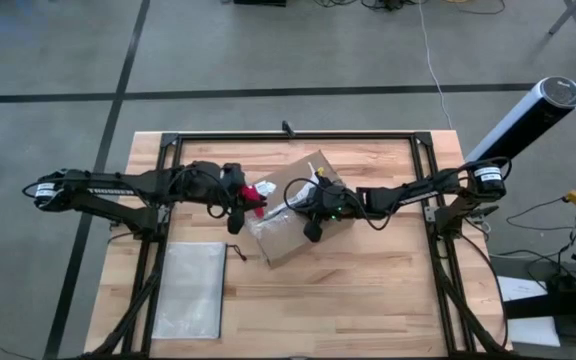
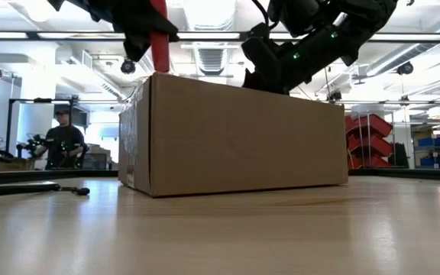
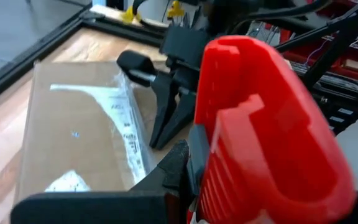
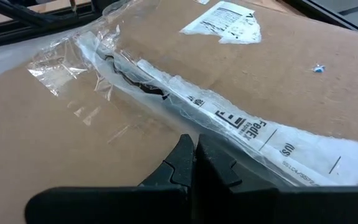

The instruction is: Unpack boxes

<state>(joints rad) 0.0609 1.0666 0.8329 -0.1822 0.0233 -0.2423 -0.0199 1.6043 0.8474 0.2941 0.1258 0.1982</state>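
Red utility knife [image 3: 263,130] clamped in my left gripper [image 1: 240,198]; right gripper [image 4: 194,163], shut and empty, presses the box [image 1: 303,208], tape partly slit, flaps unopened.

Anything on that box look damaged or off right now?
Yes. The clear tape along the top seam of the cardboard box is wrinkled and torn, with a dark split showing near one end. The box also sits skewed to the table edges.

box [image 1: 293,210] blocks table centre, pouch [image 1: 190,290] front-left — open tabletop [image 1: 388,290] front-right
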